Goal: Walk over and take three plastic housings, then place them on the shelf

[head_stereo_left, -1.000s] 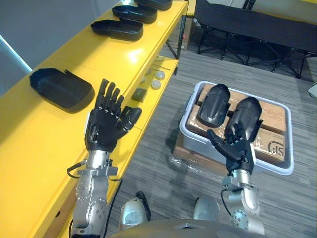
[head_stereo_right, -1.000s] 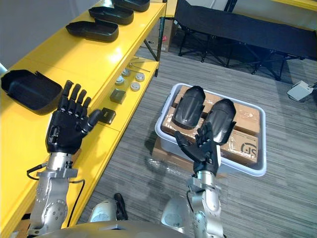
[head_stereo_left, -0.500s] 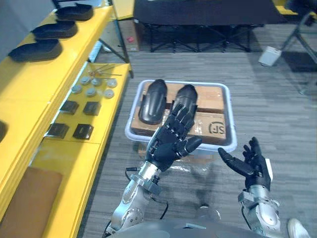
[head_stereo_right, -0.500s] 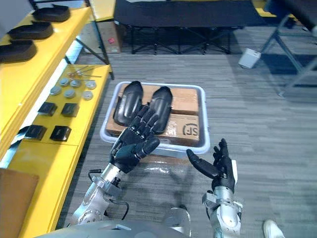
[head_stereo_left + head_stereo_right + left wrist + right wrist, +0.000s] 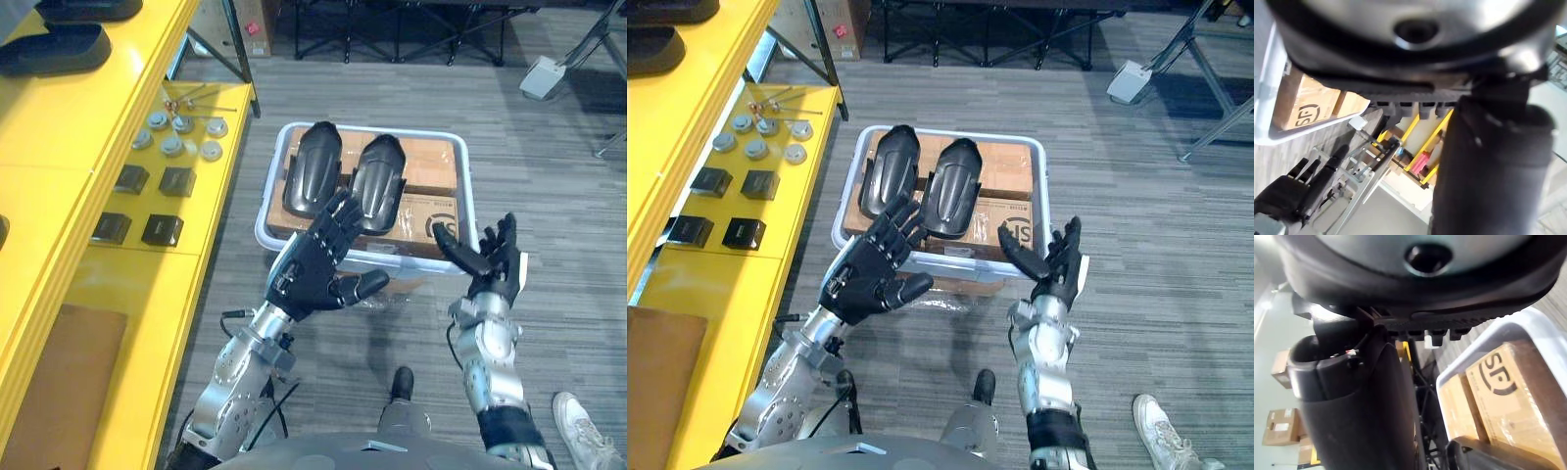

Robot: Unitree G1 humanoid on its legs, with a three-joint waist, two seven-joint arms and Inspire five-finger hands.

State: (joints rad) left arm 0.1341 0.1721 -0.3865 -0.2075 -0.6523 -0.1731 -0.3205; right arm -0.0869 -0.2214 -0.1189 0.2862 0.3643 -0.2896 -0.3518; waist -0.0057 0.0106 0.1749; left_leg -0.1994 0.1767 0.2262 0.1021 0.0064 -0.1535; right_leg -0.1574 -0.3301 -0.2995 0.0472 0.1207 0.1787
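L robot hand (image 5: 312,272) is nearest: fingers straight and spread, thumb out to the side, nothing in it, held over the near rim of a light-grey bin (image 5: 468,196). R robot hand (image 5: 490,259) is just beside the bin's near right corner, fingers fanned wide, also empty. The bin sits on a low cardboard box on the floor (image 5: 549,147). Inside it, 2 plastic housings (image 5: 313,176) lie side by side, touching or nearly so, on brown cardboard boxes (image 5: 431,162). They are glossy black elongated shells, domed side up, w/ rounded far ends. To the robot's left runs the yellow shelf (image 5: 59,137). Its lower level has 4 small black blocks (image 5: 162,230), w/ round metal pieces (image 5: 172,146) beyond. Farther along, on the upper level, another dark housing (image 5: 54,47) rests.
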